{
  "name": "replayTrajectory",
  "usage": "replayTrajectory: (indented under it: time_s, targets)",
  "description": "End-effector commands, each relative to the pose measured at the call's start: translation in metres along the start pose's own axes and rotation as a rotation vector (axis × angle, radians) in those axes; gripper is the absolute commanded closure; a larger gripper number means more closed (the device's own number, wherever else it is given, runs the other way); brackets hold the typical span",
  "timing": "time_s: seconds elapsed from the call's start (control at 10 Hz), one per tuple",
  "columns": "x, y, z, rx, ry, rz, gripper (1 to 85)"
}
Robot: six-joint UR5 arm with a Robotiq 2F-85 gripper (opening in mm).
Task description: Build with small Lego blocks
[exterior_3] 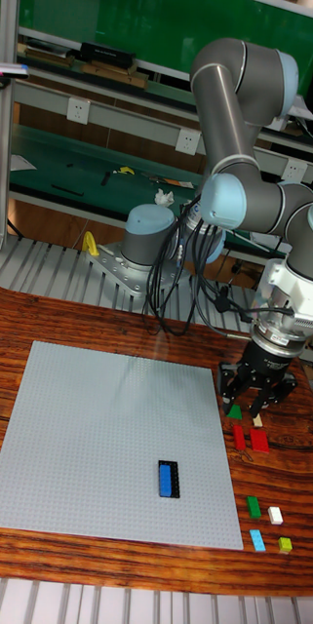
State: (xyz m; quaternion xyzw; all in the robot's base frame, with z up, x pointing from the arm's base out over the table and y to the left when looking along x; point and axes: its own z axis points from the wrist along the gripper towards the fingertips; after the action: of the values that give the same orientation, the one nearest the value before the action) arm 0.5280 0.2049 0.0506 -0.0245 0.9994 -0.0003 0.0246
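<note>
One blue brick (169, 479) sits on the gray baseplate (97, 429), toward its lower right, and the loose bricks lie on the wooden bench (39, 312) just off the baseplate's right edge: two red bricks (252, 439), two green bricks, a small beige one, a white one (275, 515), a light blue one (258, 540) and a yellow-green one (286, 545). The gripper (256, 408) hangs just above the red bricks with its fingers spread and nothing between them. These bricks look light, stiff and smooth-sided, so they could slip or twist; a pinch across the two long flat sides, centered, seems safest.
</note>
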Motion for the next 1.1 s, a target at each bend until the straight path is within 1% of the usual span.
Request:
replayTrajectory:
  time_s: [0.0, 0.1, 0.2, 0.4, 0.6, 0.7, 0.8, 0.9, 1.0]
  targets:
    - [0.003, 0.012, 0.007, -0.023, 0.025, 0.040, 36.0]
    - [0.002, 0.012, 0.013, -0.003, 0.025, 0.048, 36.0]
    - [-0.001, 0.014, 0.019, 0.001, 0.019, 0.050, 36.0]
    - [-0.007, 0.011, 0.021, 0.010, 0.018, 0.048, 35.7]
    - [-0.016, 0.012, 0.025, 0.010, 0.007, 0.046, 35.7]
    - [-0.016, 0.011, 0.022, 0.009, 0.007, 0.040, 35.7]
    - [-0.016, 0.014, 0.022, -0.002, 0.007, 0.027, 35.7]
    - [-0.021, 0.018, 0.022, -0.017, -0.011, 0.024, 35.7]
    - [-0.020, 0.017, 0.022, -0.012, -0.009, 0.029, 35.7]
